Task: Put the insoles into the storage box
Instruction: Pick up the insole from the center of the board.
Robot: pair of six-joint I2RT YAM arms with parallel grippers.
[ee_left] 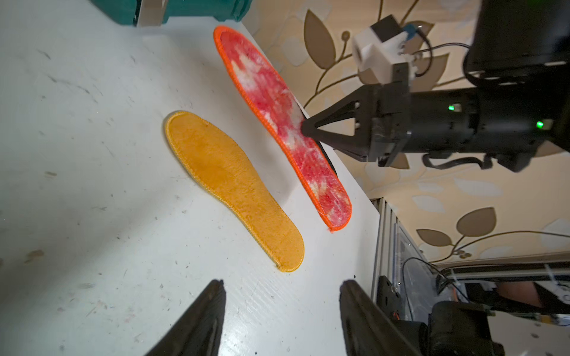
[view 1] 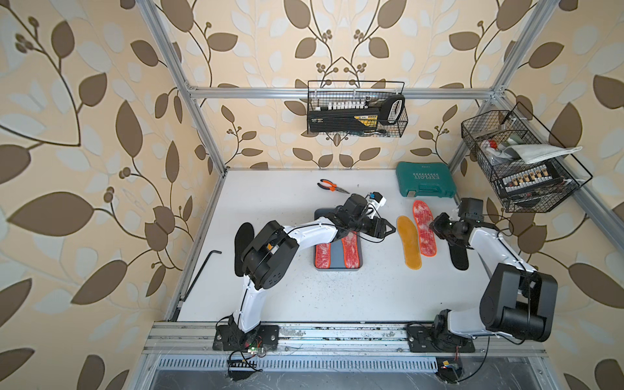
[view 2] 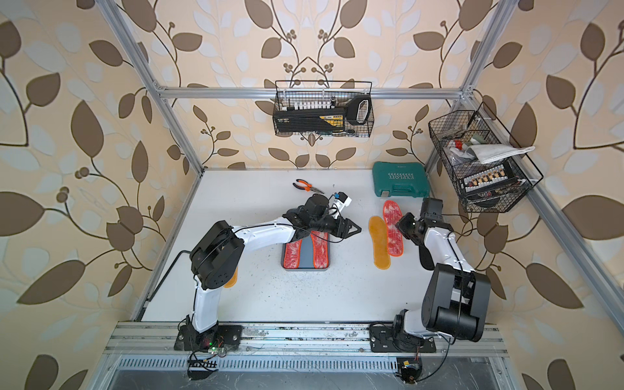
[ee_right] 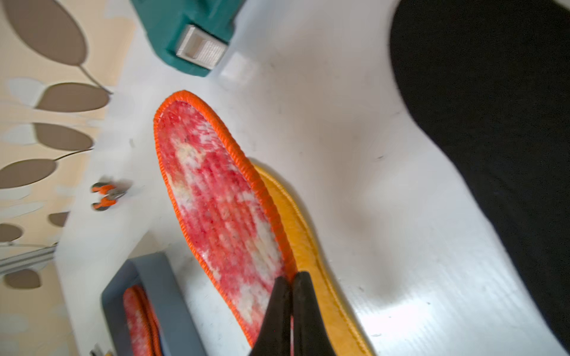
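The blue-grey storage box (view 1: pixel 336 254) holds two red-speckled insoles (view 1: pixel 322 255) (view 1: pixel 351 250) along its sides. Just right of it my left gripper (view 1: pixel 388 229) (ee_left: pixel 282 286) hovers open and empty over bare table. My right gripper (view 1: pixel 434 226) (ee_right: pixel 293 279) is shut on the orange edge of a third red-speckled insole (ee_left: pixel 277 117), tilted up off the table. An orange-yellow insole (view 1: pixel 408 243) lies flat beside it. One black insole (view 1: pixel 459 258) lies under my right arm, another (view 1: pixel 242 241) at the left. A further orange-yellow insole (view 2: pixel 231 281) peeks from under my left arm.
A green tool case (view 1: pixel 425 180) sits at the back right and orange-handled pliers (view 1: pixel 332 186) lie behind the box. A black hex key (view 1: pixel 202 270) runs along the left edge. Wire baskets (view 1: pixel 356 108) (view 1: pixel 520 162) hang on the back and right walls.
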